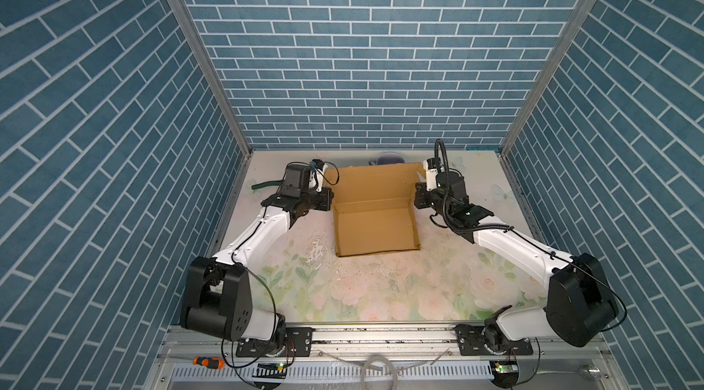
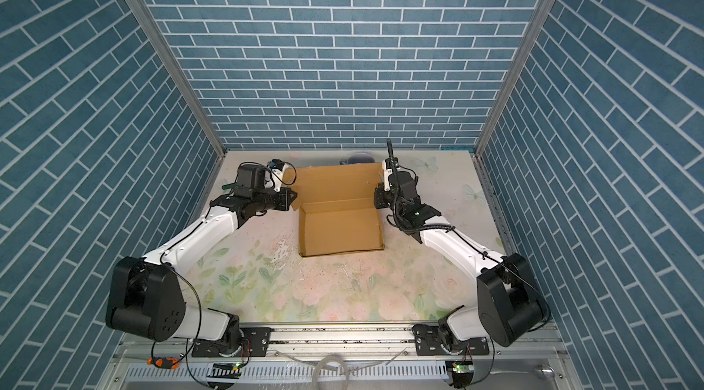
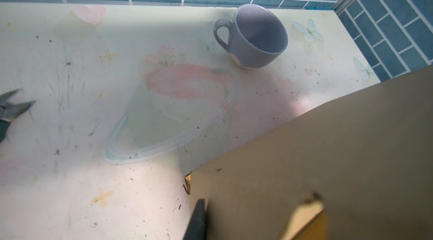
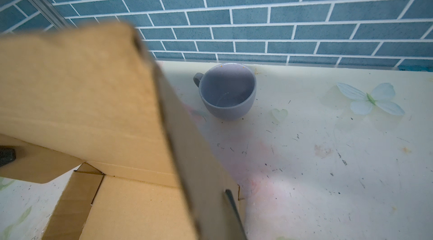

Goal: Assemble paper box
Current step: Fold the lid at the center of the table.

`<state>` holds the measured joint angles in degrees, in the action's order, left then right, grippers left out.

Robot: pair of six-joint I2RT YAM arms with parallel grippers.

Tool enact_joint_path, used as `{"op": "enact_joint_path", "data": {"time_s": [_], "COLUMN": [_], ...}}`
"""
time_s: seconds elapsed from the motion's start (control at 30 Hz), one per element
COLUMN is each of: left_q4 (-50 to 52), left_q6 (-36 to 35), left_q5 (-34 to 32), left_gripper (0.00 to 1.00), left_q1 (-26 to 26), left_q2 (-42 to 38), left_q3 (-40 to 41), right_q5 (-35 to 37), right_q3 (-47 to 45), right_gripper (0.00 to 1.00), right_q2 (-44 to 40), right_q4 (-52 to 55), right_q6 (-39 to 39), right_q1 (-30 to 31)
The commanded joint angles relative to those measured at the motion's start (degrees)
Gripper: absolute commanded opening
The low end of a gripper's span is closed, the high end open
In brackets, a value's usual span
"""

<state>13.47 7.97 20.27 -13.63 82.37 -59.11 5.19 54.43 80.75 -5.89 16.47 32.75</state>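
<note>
The paper box [image 1: 375, 228] is plain brown cardboard, a shallow open tray in the middle of the table, with its lid panel [image 1: 377, 182] raised at the back. It shows in both top views [image 2: 341, 228]. My left gripper [image 1: 331, 195] is at the tray's back left corner. In the left wrist view one dark finger [image 3: 198, 217] presses on a cardboard flap [image 3: 304, 156] and the other finger is hidden behind it. My right gripper [image 1: 417, 197] is at the back right corner. There a thin dark finger [image 4: 232, 208] lies against the outside of a side flap [image 4: 199, 168].
A grey-blue cup [image 3: 253, 37] stands behind the box near the back wall, also visible as the cup [image 4: 227, 91]. Green-handled cutters [image 1: 266, 184] lie left of the left wrist. An orange screwdriver [image 1: 207, 362] rests on the front rail.
</note>
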Motion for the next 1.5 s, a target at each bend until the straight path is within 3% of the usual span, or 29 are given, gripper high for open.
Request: {"op": "enact_joint_path", "data": {"time_s": [0.0,0.27,0.77,1.13,1.47], "left_q4": [-0.8,-13.3,-25.7,-31.0,-34.8], "left_q6": [3.0,8.3,10.2,11.5,11.3], "left_q5": [2.7,-3.4,-8.1,-13.5,-14.8], "left_gripper": [0.07,0.03,0.03,0.04,0.03], "left_q1": [-0.3,-3.7,-9.2,-13.2,-13.8], "left_q2": [0.8,-2.9,-9.1,-10.2,-11.9], "left_q3": [-0.5,8.5,18.9,26.6,31.1], "right_q5": [1.3,9.1,9.1,11.3,11.3], "right_q3": [-0.5,-6.4,-22.2,-19.0,-18.6], "right_gripper": [0.0,0.0,0.0,0.0,0.0], "right_q2": [-1.0,-4.1,-13.1,-15.4,-16.7], "right_q4": [-2.7,-8.2,-13.0,-8.4,-8.6], "right_q6": [1.0,5.3,9.9,18.5,23.6], "right_q1": [0.9,5.1,5.7,8.7,10.3]}}
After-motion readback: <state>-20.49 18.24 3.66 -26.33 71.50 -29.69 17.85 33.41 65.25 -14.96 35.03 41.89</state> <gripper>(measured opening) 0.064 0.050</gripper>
